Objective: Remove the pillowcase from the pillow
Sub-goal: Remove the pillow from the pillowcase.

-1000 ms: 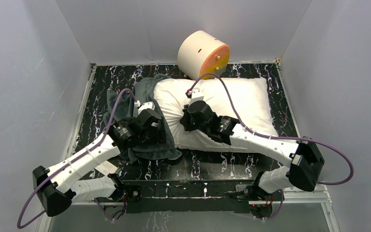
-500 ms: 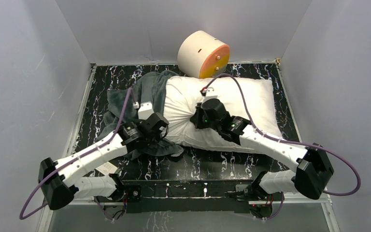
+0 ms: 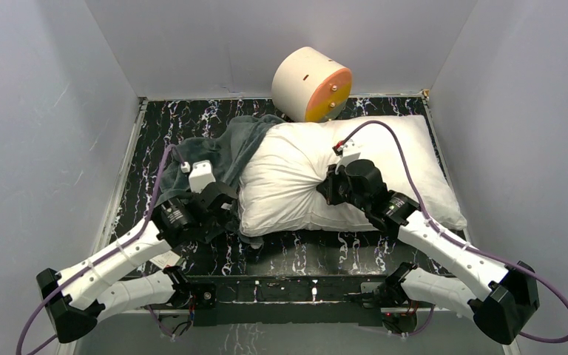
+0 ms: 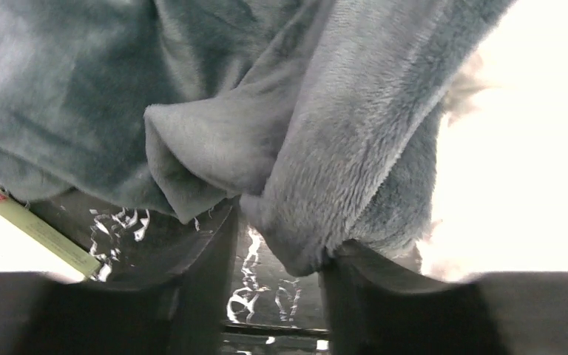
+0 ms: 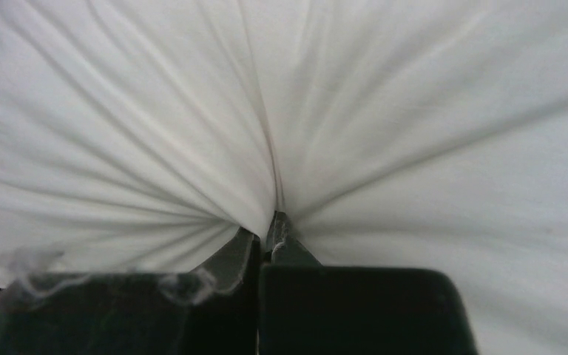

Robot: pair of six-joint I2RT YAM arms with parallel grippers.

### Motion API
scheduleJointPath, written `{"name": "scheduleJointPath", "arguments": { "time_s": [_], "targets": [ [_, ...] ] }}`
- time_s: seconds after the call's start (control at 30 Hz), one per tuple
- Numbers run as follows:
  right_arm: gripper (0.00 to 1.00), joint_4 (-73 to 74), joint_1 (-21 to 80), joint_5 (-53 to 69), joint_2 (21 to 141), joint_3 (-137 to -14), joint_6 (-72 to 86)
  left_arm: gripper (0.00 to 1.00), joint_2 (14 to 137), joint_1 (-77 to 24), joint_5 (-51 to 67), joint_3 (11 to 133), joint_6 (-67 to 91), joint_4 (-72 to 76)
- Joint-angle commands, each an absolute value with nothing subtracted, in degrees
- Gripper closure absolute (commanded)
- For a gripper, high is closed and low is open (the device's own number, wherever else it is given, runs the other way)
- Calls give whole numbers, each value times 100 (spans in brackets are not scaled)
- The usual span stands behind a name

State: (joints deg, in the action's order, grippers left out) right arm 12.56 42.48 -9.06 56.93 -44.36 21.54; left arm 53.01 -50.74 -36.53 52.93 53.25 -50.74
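The plain white pillow (image 3: pixel 288 177) lies across the middle and right of the table, almost fully bare. Only the dark grey face of the pillowcase (image 3: pixel 225 151) shows, bunched against the pillow's left end. My right gripper (image 3: pixel 327 186) is shut on a pinch of the pillow's white cloth (image 5: pixel 192 133), which creases fan out from the right gripper (image 5: pixel 270 229). My left gripper (image 3: pixel 218 211) sits at the pillowcase's near edge. In the left wrist view its jaws stand apart with table showing between them. A plush grey fold (image 4: pixel 325 185) hangs over the left gripper (image 4: pixel 281 259) and touches the right-hand finger.
A cream-and-orange cylinder (image 3: pixel 312 83) stands at the back wall, just behind the pillow. Grey walls close in the black marbled table (image 3: pixel 340 244) on three sides. A pale card (image 3: pixel 164 257) lies near the left arm; the same card (image 4: pixel 29 229) shows in the left wrist view.
My right gripper has dragged the pillow to the right, baring more of it. The left arm has moved a little to the left, and the pillowcase has slid further off.
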Motion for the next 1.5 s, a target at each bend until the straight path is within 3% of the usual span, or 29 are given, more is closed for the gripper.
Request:
{"name": "scheduleJointPath", "arguments": {
  "time_s": [0.0, 0.13, 0.2, 0.37, 0.5, 0.67, 0.77, 0.83, 0.93, 1.03, 1.13, 1.2, 1.47],
  "targets": [
    [100, 1604, 4109, -606, 5740, -4480, 1604, 42, 5621, -5045, -3370, 5399, 4750, -4583],
    [100, 1696, 4106, 50, 5856, -4442, 1187, 10, 5858, -5032, -3374, 5857, 4491, -4528],
    [100, 1749, 4106, 502, 5872, -4364, 982, 2, 6002, -4963, -3360, 6195, 4160, -4452],
    [100, 1782, 4178, 1211, 5737, -4073, 665, 2, 6493, -3879, -2222, 6935, 2967, -4001],
    [98, 1582, 4267, 1673, 5506, -3871, 607, 2, 7084, -2440, 381, 7167, 2441, -3197],
    [91, 1695, 4316, 2071, 5407, -3963, 472, 2, 8294, -2181, 1918, 7637, 2249, -2672],
    [83, 1893, 4318, 2025, 5329, -4200, 483, 14, 8805, -2163, 2641, 7637, 2488, -2445],
    [77, 2002, 4319, 1954, 5257, -4410, 525, 34, 8781, -2162, 2767, 7319, 2642, -2146],
    [69, 2068, 4315, 1427, 5168, -4856, 768, 53, 8421, -2162, 2982, 6785, 2656, -1766],
    [57, 1913, 4316, 1146, 5196, -5317, 891, 65, 8086, -2163, 3079, 6360, 2674, -1572],
    [36, 1696, 4316, 933, 5437, -5866, 1059, 69, 7775, -2167, 2839, 5967, 2640, -1584],
    [27, 1654, 4321, 742, 5757, -6336, 1164, 69, 7595, -2170, 2792, 5724, 2664, -1541],
    [18, 2131, 4324, 31, 7751, -7599, 1211, 68, 7054, -2173, 2694, 5152, 2663, -1432]
  ]
}}
